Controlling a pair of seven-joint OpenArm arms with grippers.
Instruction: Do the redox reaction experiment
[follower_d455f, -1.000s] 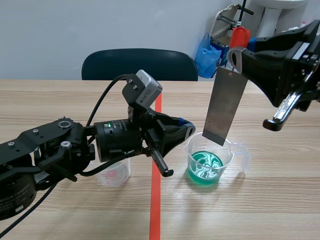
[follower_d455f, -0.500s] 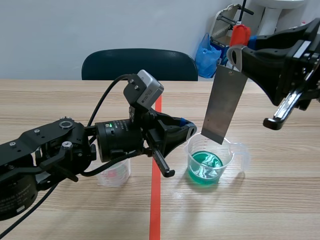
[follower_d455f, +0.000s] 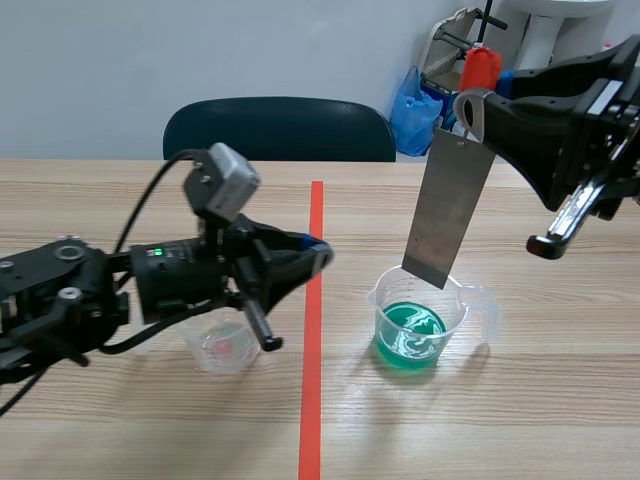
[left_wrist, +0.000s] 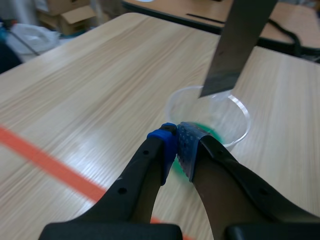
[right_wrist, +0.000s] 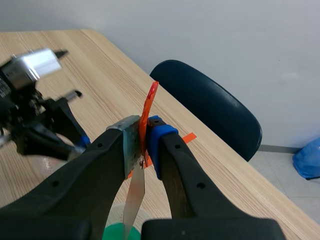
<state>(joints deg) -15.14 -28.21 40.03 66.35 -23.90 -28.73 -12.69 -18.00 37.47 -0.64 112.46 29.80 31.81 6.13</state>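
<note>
Pulled back leftward since a second ago, the left gripper (follower_d455f: 318, 250) has its jaws closed on nothing. The right gripper (follower_d455f: 468, 112) clamps the one metal strip (follower_d455f: 448, 205) above the green beaker (follower_d455f: 415, 320). A second, clear beaker (follower_d455f: 222, 345) stands nearer the bench's (follower_d455f: 520, 430) left edge.

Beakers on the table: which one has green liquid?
The right beaker, below the hanging metal strip; the left beaker looks pinkish, not green.

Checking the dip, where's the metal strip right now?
In the scene view, the metal strip hangs from the right gripper, its lower end over the green-liquid beaker.
</note>
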